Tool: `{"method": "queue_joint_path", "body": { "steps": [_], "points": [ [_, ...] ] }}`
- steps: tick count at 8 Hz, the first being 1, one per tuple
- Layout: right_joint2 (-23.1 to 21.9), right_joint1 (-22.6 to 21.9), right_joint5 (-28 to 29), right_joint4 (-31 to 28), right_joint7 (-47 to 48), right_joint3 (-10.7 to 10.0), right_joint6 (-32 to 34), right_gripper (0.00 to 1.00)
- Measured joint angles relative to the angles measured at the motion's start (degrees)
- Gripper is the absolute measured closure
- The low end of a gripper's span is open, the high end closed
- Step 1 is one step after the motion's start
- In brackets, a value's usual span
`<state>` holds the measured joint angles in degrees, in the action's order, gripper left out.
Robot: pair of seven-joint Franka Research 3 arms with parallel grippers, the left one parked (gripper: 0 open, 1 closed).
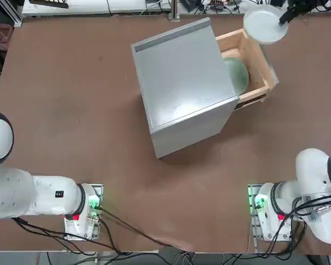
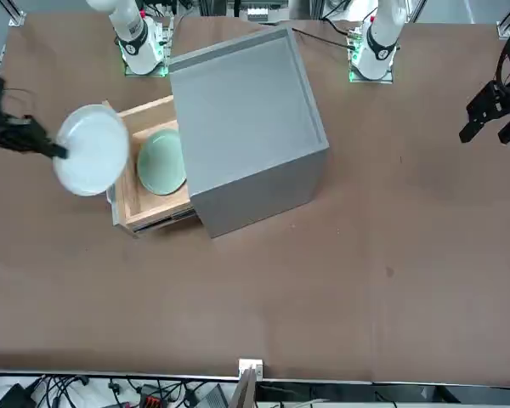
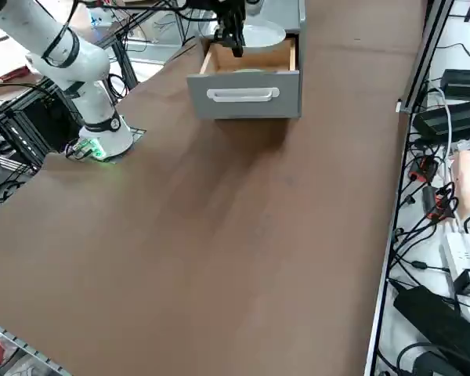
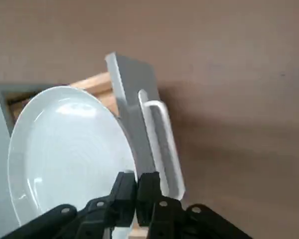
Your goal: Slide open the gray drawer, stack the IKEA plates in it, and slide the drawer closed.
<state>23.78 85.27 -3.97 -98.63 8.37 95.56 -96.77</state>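
Right gripper (image 4: 136, 191): clamped on the rim of the white plate (image 4: 70, 154), carrying it in the air just above the drawer's outer end.
Gray drawer (image 1: 254, 69): pulled out of the cabinet (image 1: 182, 83), with the mint plate (image 1: 237, 74) lying flat inside.
Step in hand: stacking, second plate on its way in.
Next move: I'd say centre the white plate over the mint one, lower, release, then push the handle (image 3: 243, 95) in.

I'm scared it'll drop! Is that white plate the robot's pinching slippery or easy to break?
Probably a bit slippery: the white plate looks glossy, and the right gripper pinches only its rim. It looks stiff, since it doesn't sag. It might chip if dropped onto the wooden drawer.
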Motion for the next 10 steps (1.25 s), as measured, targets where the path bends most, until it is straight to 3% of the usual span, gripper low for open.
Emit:
{"method": "queue_joint_path", "body": {
  "steps": [2, 7, 10],
  "points": [
    [-5.7, 0.0, 0.0, -3.0, 0.3, 1.8, -0.4, 1.0],
    [-20.6, -2.3, 0.0, -5.4, 1.1, 3.0, -0.9, 1.0],
    [-24.1, -4.9, 0.1, -8.4, 6.7, 3.1, -5.6, 1.0]
  ]
}}
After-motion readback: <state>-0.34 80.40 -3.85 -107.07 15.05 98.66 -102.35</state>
